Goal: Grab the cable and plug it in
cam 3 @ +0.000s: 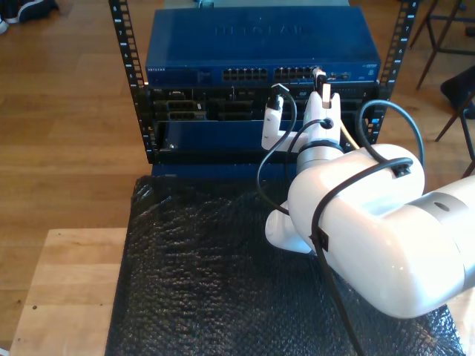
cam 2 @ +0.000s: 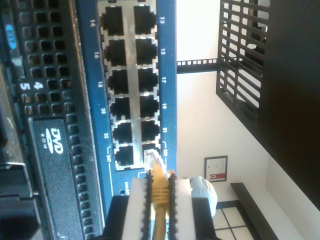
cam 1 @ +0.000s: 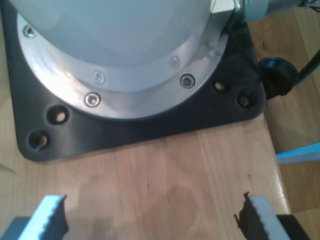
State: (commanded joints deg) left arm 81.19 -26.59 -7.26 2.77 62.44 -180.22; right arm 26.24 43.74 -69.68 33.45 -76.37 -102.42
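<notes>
The pale yellow cable (cam 2: 159,192) is pinched between the pads of my second gripper (cam 2: 159,189), which is shut on it just behind the clear plug (cam 2: 151,160). The plug's tip sits at the mouth of the last port (cam 2: 149,150) in the row numbered 13 to 23 on the blue switch (cam 2: 167,75); I cannot tell how deep it is. In the exterior view my second gripper (cam 3: 320,80) reaches up to the switch's (cam 3: 260,44) right-hand port block, with the cable (cam 3: 346,135) trailing down. My first gripper (cam 1: 152,212) is open over bare wood, holding nothing.
A server with a DVD-ROM drive (cam 2: 54,150) sits under the switch in the black rack (cam 3: 125,52). Black bubble wrap (cam 3: 200,282) covers the table in front. An arm base on a black plate (cam 1: 150,125) stands before my first gripper, near the wooden table's edge (cam 1: 277,165).
</notes>
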